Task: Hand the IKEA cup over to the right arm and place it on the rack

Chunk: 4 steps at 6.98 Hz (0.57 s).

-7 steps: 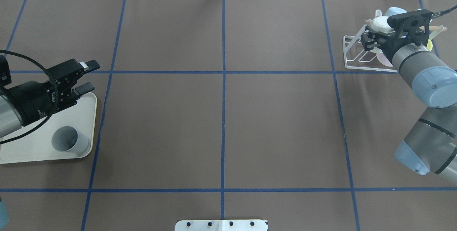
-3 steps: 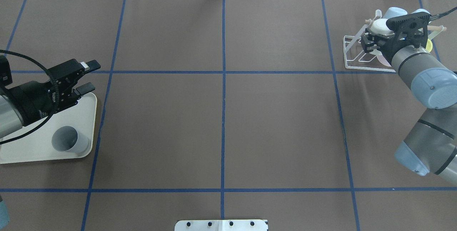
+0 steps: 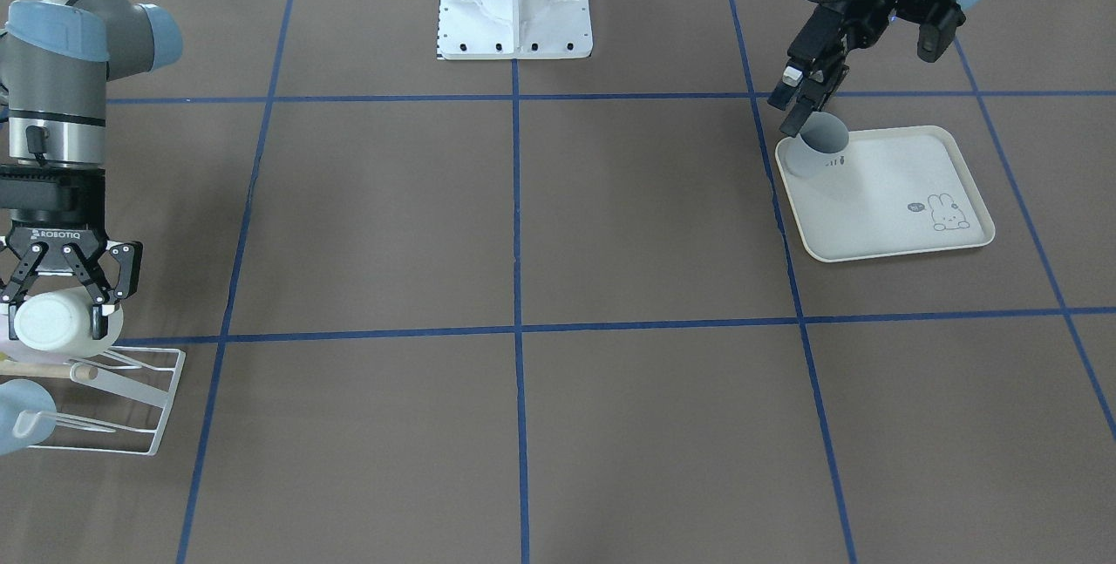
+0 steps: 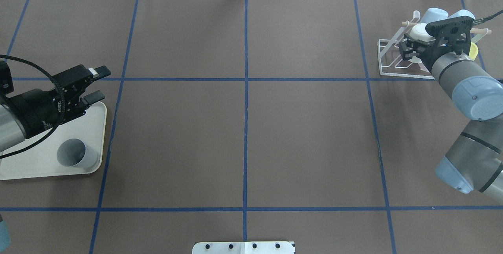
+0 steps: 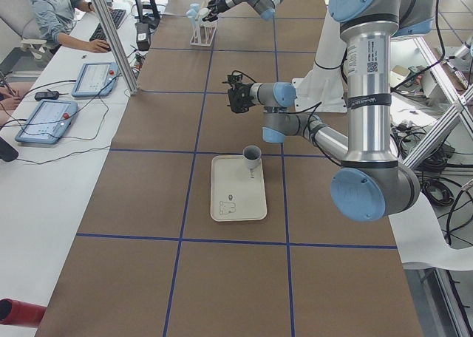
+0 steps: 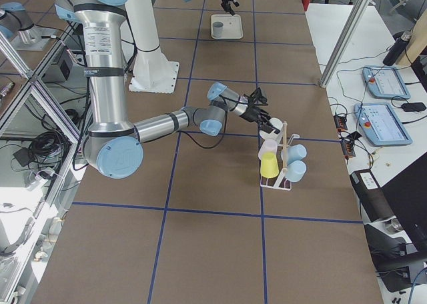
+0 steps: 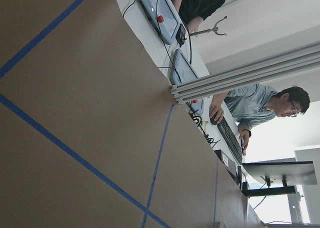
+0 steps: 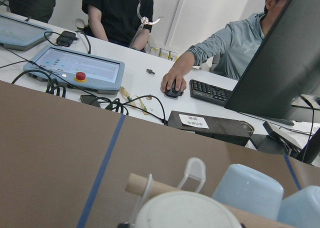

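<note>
At the right gripper [image 3: 68, 298]: clamped on the white IKEA cup [image 3: 54, 326], carried further in over the white wire rack [image 3: 171, 401] than a second ago, just above its wooden dowel [image 3: 39, 370]. Judged close to placement, with release still pending. At the left gripper [image 4: 96, 85]: spread wide, empty, over the cream tray [image 4: 39, 167] holding a grey cup [image 4: 72, 154].

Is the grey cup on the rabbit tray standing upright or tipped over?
Upright. The grey cup stands on its base on the tray, open mouth facing up; the exterior left view shows it vertical.
</note>
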Motion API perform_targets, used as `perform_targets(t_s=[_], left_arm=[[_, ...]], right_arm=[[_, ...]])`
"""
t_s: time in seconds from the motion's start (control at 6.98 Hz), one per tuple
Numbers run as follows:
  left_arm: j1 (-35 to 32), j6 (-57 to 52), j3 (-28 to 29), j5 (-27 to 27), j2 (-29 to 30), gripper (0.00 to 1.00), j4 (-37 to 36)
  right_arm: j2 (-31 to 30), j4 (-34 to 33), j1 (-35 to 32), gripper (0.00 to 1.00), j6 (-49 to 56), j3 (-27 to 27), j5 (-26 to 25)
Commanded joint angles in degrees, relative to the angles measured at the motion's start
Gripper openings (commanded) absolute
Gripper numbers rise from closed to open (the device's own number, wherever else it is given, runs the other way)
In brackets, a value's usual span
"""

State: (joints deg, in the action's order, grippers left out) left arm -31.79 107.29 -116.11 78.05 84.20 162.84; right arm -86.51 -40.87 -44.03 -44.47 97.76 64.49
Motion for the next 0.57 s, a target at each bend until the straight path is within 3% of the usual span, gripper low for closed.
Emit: perform_targets(t_s=[0.0,0.14,0.29,0.43], left_arm=[[-0.03,0.03,0.0,0.0,0.0,1.0,0.02],[-0.03,0.03,0.0,0.0,-0.09,1.0,0.02],[-0.03,0.03,0.0,-0.09,0.0,1.0,-0.07],[-0.03,0.03,0.0,0.0,-0.09,1.0,-0.07]], right_arm=[[-0.06,0.0,0.09,0.0,0.0,-0.2,0.11],[-0.06,0.0,0.09,0.0,0.0,-0.2,0.72],[-0.06,0.0,0.09,0.07,0.0,-0.46,0.99],[0.03,0.09,0.09,0.29,0.0,-0.46,1.08]])
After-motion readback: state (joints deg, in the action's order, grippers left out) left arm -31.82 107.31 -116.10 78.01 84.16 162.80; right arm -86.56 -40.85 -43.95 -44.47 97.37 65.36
